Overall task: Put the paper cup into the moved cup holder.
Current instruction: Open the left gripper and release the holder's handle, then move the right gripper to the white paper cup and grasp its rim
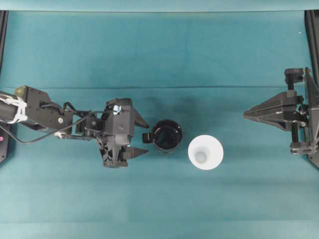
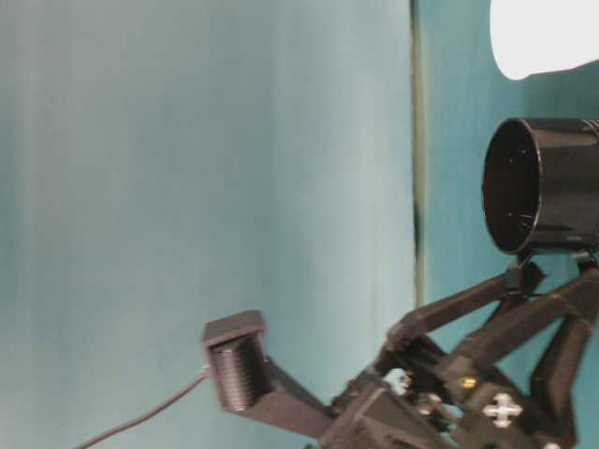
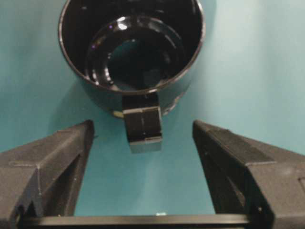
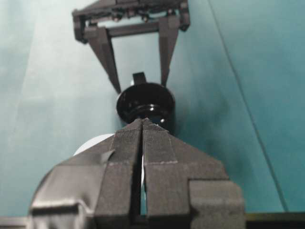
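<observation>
Looking down from overhead, you have the left gripper (image 1: 145,136) at centre left of the frame, its jaws spread wide and released, gripping nothing. Its fingertips point right, toward the cup holder (image 1: 167,135), which stands upright just beside them on the teal table (image 1: 159,55). The holder's short handle (image 1: 147,137) sticks out to the left and sits between the two open fingers, apart from both.

Your left wrist view agrees: the holder (image 3: 131,45) fills the upper middle of the frame, its handle (image 3: 143,124) hangs down into the gap, and teal table shows on either side between the handle and each finger (image 3: 57,152).

Just right of the holder and a little lower in the overhead frame stands the paper cup (image 1: 205,152), mouth up, white, outside the holder. The two look very close, though from above you can see a thin strip of table between them.

Further right, at the frame's edge, your right gripper (image 1: 246,115) is clenched on nothing, its tip pointing left and well apart from the cup. Its wrist view shows the two pads (image 4: 162,152) pressed together, the white cup (image 4: 93,143) partly hidden behind them, the holder (image 4: 145,102) beyond that, and the open left gripper (image 4: 140,86) at the top.
</observation>
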`<control>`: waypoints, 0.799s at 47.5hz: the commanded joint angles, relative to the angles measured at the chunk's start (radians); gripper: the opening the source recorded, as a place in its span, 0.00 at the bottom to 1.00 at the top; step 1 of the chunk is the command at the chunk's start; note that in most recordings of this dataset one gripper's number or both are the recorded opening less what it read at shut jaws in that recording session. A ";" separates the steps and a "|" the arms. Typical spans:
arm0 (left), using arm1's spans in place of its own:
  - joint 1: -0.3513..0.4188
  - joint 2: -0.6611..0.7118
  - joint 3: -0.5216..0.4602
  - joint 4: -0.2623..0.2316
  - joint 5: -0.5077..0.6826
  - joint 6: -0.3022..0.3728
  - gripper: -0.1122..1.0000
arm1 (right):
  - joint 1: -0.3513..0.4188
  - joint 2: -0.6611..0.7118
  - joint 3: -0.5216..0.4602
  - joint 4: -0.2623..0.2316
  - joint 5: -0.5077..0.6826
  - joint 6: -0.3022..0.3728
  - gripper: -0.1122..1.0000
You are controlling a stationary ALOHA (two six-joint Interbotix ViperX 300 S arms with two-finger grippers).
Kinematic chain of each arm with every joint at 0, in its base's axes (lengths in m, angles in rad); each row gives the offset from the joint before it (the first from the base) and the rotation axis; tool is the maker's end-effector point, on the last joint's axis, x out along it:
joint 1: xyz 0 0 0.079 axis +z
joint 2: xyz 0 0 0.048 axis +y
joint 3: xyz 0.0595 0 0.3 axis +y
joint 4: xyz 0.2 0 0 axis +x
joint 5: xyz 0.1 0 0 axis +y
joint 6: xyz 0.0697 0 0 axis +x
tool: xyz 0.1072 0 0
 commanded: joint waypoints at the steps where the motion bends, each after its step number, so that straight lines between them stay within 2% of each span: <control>1: -0.003 -0.035 -0.008 0.000 0.003 -0.003 0.84 | -0.002 0.005 -0.025 0.002 0.002 0.026 0.12; 15: -0.003 -0.098 0.021 0.002 0.035 -0.003 0.84 | -0.002 0.032 -0.034 0.002 0.057 0.176 0.13; 24: -0.003 -0.118 0.032 0.002 0.046 -0.003 0.84 | 0.000 0.077 -0.067 0.002 0.095 0.250 0.20; 29: -0.003 -0.120 0.034 0.002 0.049 -0.003 0.84 | -0.002 0.110 -0.089 0.002 0.144 0.262 0.31; 33: -0.003 -0.120 0.034 0.002 0.049 -0.003 0.84 | 0.000 0.150 -0.115 0.008 0.207 0.285 0.49; 38: -0.003 -0.120 0.034 0.002 0.049 -0.003 0.84 | 0.005 0.193 -0.150 0.006 0.282 0.322 0.77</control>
